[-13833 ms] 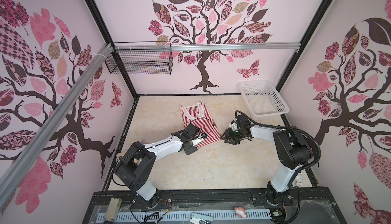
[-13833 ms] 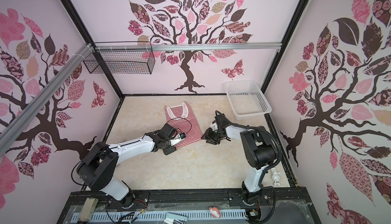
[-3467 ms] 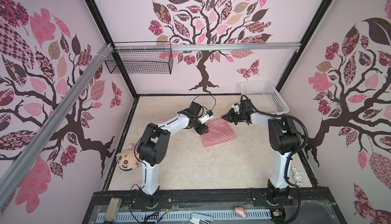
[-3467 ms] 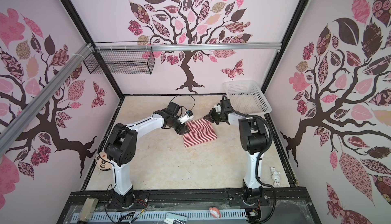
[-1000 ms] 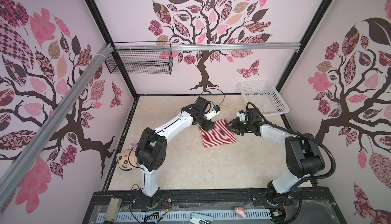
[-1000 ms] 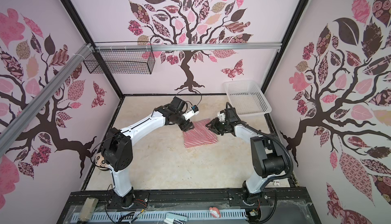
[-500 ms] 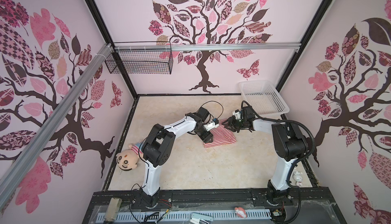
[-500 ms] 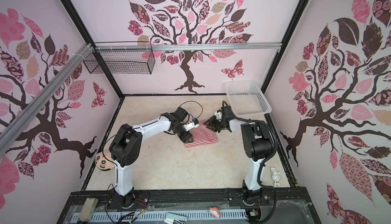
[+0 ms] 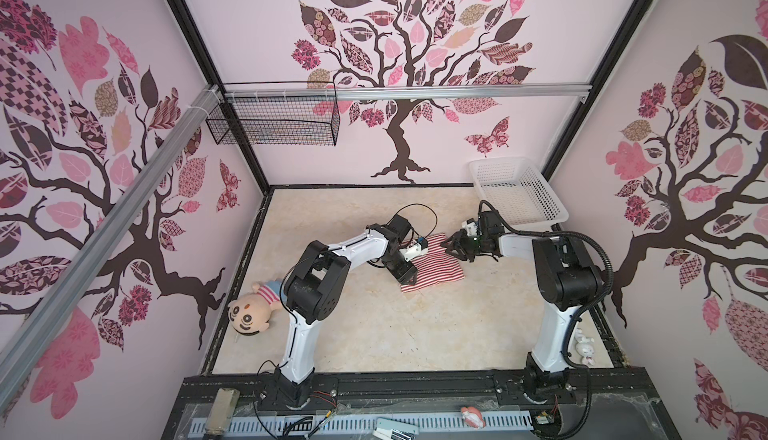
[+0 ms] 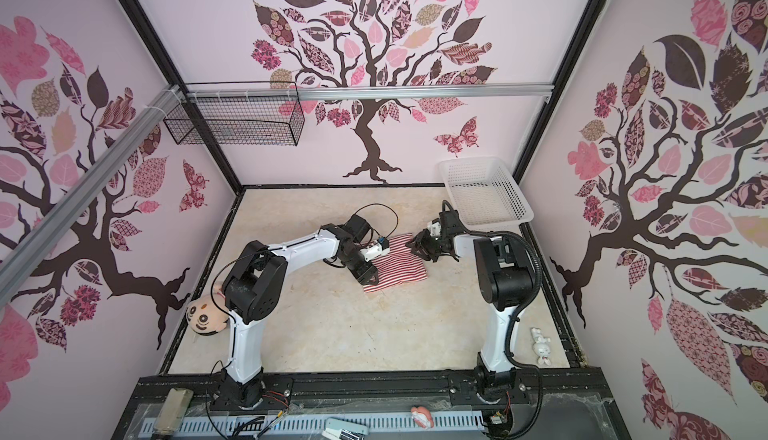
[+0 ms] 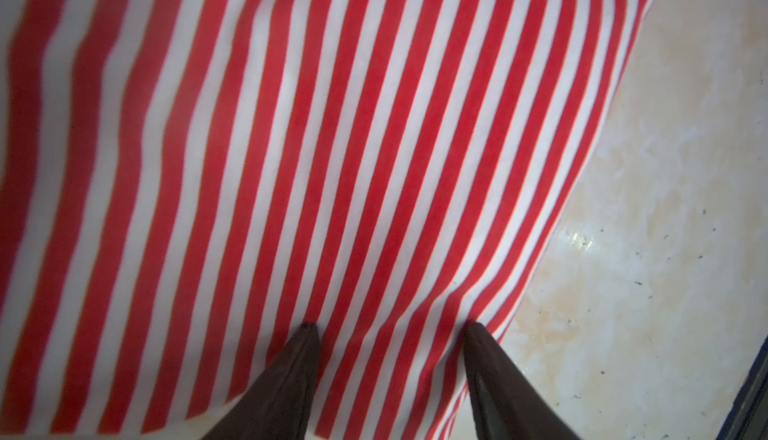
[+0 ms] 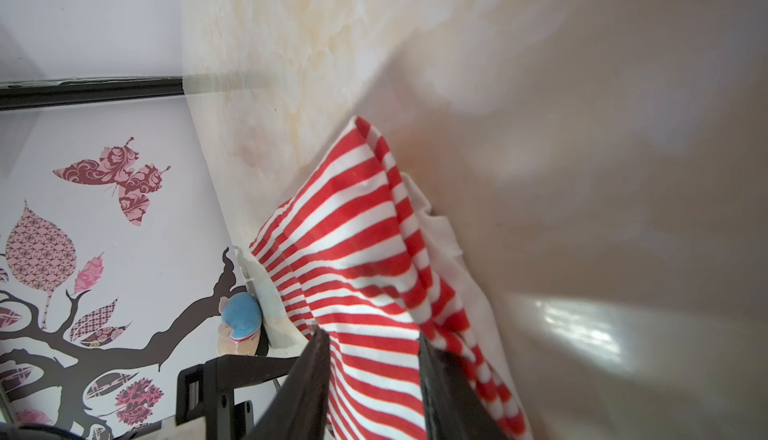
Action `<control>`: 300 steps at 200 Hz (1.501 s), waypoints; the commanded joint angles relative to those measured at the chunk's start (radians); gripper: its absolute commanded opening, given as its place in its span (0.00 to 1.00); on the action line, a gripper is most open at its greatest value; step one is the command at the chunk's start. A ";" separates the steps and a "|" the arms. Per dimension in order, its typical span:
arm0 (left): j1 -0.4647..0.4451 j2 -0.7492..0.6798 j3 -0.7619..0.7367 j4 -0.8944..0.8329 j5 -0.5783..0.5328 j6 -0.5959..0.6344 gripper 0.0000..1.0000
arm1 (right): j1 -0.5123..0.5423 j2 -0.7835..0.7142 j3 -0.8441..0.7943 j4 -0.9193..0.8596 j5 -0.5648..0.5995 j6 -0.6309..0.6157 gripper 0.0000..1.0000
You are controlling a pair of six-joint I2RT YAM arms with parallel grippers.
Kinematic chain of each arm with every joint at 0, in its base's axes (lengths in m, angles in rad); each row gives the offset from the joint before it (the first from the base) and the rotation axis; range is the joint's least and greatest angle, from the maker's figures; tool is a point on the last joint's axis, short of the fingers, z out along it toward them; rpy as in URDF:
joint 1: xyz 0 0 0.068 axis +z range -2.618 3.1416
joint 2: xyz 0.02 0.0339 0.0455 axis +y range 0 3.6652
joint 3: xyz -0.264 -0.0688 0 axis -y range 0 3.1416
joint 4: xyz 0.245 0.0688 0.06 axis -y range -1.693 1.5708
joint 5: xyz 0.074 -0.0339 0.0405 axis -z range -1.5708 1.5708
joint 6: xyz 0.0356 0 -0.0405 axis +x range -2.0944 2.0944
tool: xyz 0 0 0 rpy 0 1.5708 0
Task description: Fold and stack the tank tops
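On the table's middle (image 9: 374,334), your left gripper (image 11: 390,329) has swung down, tips spread, pressing the folded tank top (image 9: 434,265) while your right gripper (image 12: 374,342) is open at its far corner: folding nearly done.

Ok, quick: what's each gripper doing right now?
Left gripper: jaws apart, tips pressed down on the tank top, nothing pinched.
Right gripper: open over an edge of the tank top.
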 commanded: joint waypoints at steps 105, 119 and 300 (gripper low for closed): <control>0.122 0.005 -0.017 -0.055 -0.186 0.042 0.60 | -0.005 -0.184 -0.105 -0.135 0.168 -0.052 0.42; 0.160 0.008 -0.004 -0.070 -0.186 0.051 0.60 | -0.003 -0.178 -0.106 -0.123 0.164 -0.044 0.42; 0.657 0.073 0.218 -0.384 -0.370 0.600 0.60 | 0.047 -0.217 -0.081 -0.133 0.123 0.008 0.42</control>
